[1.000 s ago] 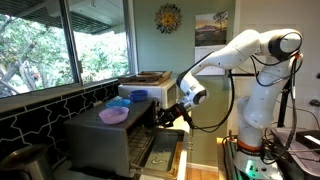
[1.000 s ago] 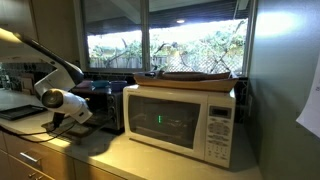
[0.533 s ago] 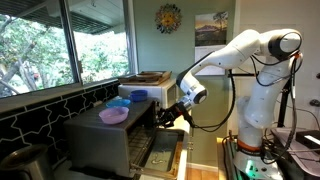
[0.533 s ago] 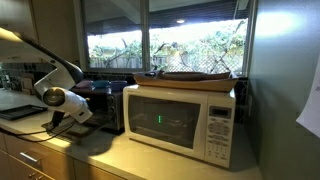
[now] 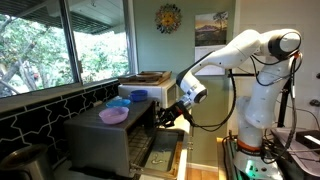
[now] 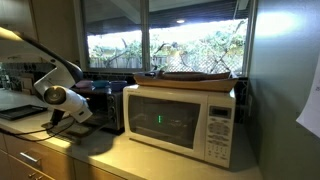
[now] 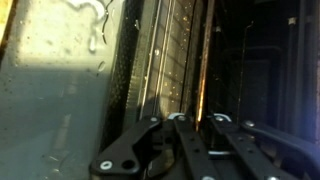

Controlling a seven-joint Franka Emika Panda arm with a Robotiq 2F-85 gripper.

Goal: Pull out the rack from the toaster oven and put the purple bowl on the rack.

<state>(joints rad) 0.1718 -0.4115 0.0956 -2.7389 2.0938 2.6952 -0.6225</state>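
The dark-grey toaster oven (image 5: 100,148) stands with its door (image 5: 160,156) dropped open. On its top sits the purple bowl (image 5: 113,115), upright and apart from the arm. My gripper (image 5: 164,117) is at the mouth of the cavity, low over the door. In the wrist view the rack (image 7: 170,60) shows as thin metal wires running away from me. The gripper (image 7: 200,121) is shut, and a bright front wire of the rack passes between its fingertips (image 7: 183,119). In an exterior view the gripper (image 6: 89,110) hangs in front of the oven (image 6: 105,100).
Blue bowls (image 5: 122,102) sit behind the purple one on the oven top, with a white appliance (image 5: 148,84) farther back. A white microwave (image 6: 180,122) stands beside the oven. Windows run along the wall. The glass door (image 7: 60,90) lies under the wrist.
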